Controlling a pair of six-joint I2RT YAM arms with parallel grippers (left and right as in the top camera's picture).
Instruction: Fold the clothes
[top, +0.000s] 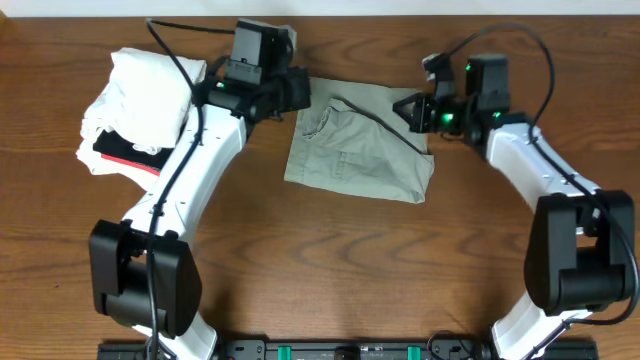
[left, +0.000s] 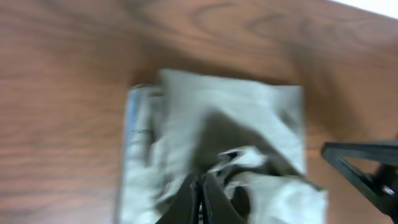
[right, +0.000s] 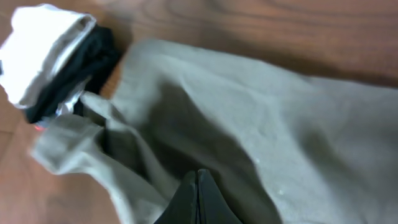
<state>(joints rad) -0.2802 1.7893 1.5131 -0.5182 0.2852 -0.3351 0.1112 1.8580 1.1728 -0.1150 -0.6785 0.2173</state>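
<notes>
Fingers (left: 185, 208) of the left claw (left: 201, 190) are pressed together at the bottom of the left wrist view. A raised, crumpled fold of the khaki garment (top: 360, 145) is bunched below their tips, and this claw is closed but empty, above the cloth. The right claw (right: 198, 182) is likewise closed to a point. Its fingers (right: 209, 202) meet with the fabric lying below them and spreading away to both sides, and it is empty, above the garment. Both wrist views are blurred, so the exact lie of the cloth is hard to make out. From overhead, the left claw sits at the garment's far left corner and the right claw at its far right corner, the two facing each other across the far edge. The left arm (top: 190, 170) stretches from its base at the near left diagonally up and inward, its wrist bent towards the centre. The right arm (top: 540, 165) rises from the near right, its forearm angled inward and its wrist turned to the left. The garment lies between them on the wooden worktop (top: 330, 260) as a rough rectangle. It is mostly flat with a few creases, and its near edge lies free, well clear of both claws. A pile of white and black clothes (top: 135, 100) lies at the far left, beside the left arm and apart from the garment.
</notes>
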